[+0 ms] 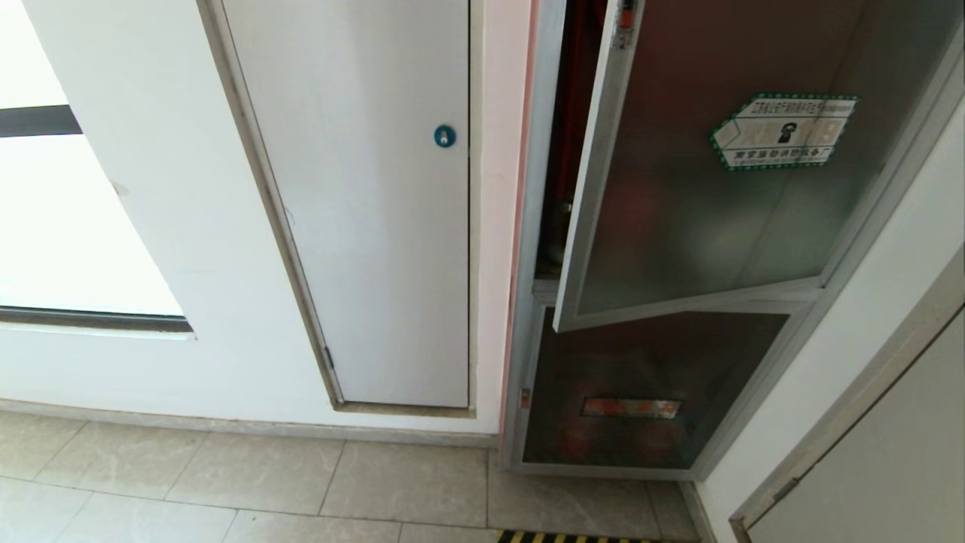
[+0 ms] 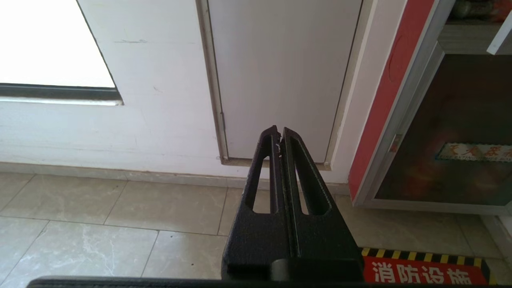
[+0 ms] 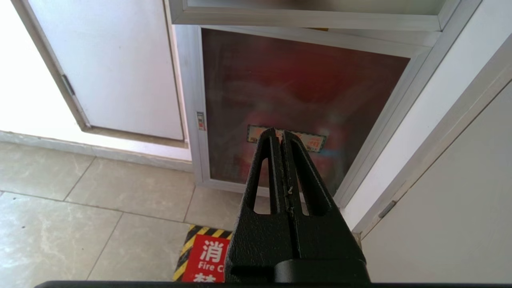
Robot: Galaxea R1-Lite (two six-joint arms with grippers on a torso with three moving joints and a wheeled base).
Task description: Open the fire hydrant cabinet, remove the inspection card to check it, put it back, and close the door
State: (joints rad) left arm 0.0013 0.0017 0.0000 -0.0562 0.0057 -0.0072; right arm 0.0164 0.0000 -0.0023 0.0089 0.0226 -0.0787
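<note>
You have only a narrow gap into the cabinet [image 1: 544,226]: its door [image 1: 701,188] stands ajar, and its free edge hangs across most of the opening. The lower glass panel [image 1: 641,392] is shut and blocks that way in, and the side wall [image 1: 867,302] crowds the hinge side, while the tiled floor [image 1: 264,483] in front lies open.

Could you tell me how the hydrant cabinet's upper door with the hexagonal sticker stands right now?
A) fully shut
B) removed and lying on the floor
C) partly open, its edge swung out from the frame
C: the door angles away from the fire hydrant cabinet frame, with the red interior showing through the gap.
</note>
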